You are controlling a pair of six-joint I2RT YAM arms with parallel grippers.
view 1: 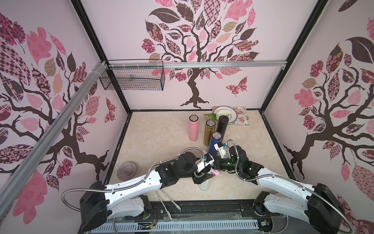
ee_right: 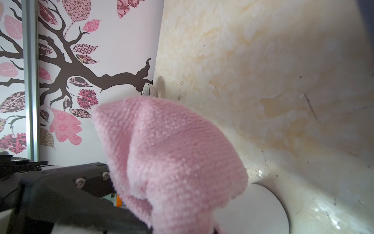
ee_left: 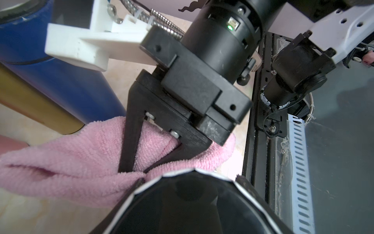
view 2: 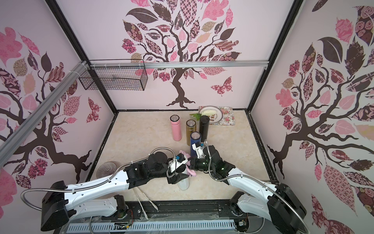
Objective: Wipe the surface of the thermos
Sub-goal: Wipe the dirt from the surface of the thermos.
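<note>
- White thermos (view 1: 204,184) is upright beneath the left gripper (view 1: 202,178). Its upper half is hidden in both top views, and the left wrist view shows only its dark lid, cut off.
- The left gripper is clamped around the thermos's top.
- The right gripper (ee_left: 139,176) pinches a pink cloth (ee_left: 70,162) just beside the thermos's lid; contact is unclear.
- A blue flask (view 1: 215,142) stands behind the thermos, partly hidden by the right wrist.

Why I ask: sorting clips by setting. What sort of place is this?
Probably a staged robot test booth: pink tree-decal wall panels in black frame posts, two white-and-black robot arms, a beige marble-look tabletop.
</note>
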